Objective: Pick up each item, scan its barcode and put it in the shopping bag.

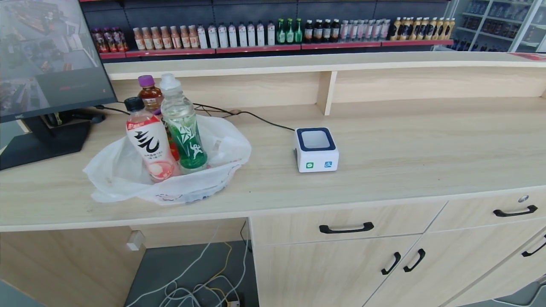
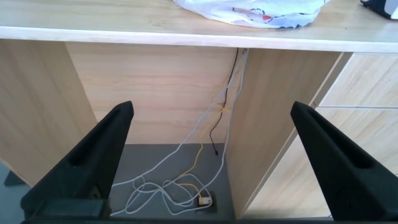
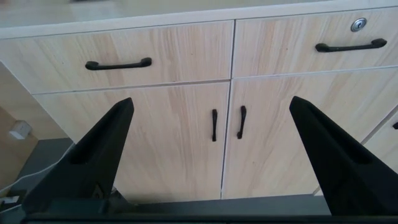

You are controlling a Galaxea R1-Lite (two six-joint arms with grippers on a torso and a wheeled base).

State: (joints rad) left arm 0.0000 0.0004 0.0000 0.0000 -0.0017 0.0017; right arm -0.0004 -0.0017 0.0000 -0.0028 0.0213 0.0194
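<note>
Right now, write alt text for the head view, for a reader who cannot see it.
A pink-labelled bottle, a green-labelled bottle and a purple-capped bottle stand in an open white shopping bag on a wooden counter, with a white scanner to its right. A monitor stands at far left; stocked shelves run behind.

purple-capped bottle [image 1: 149, 91]: lower body hidden behind green bottle [image 1: 184, 128] and pink bottle [image 1: 150, 143] | all three bases lost in shopping bag [image 1: 115, 170] folds | monitor [image 1: 47, 55]: cut off at left edge | far shelf bottles [image 1: 273, 33]: labels too small to tell
</note>
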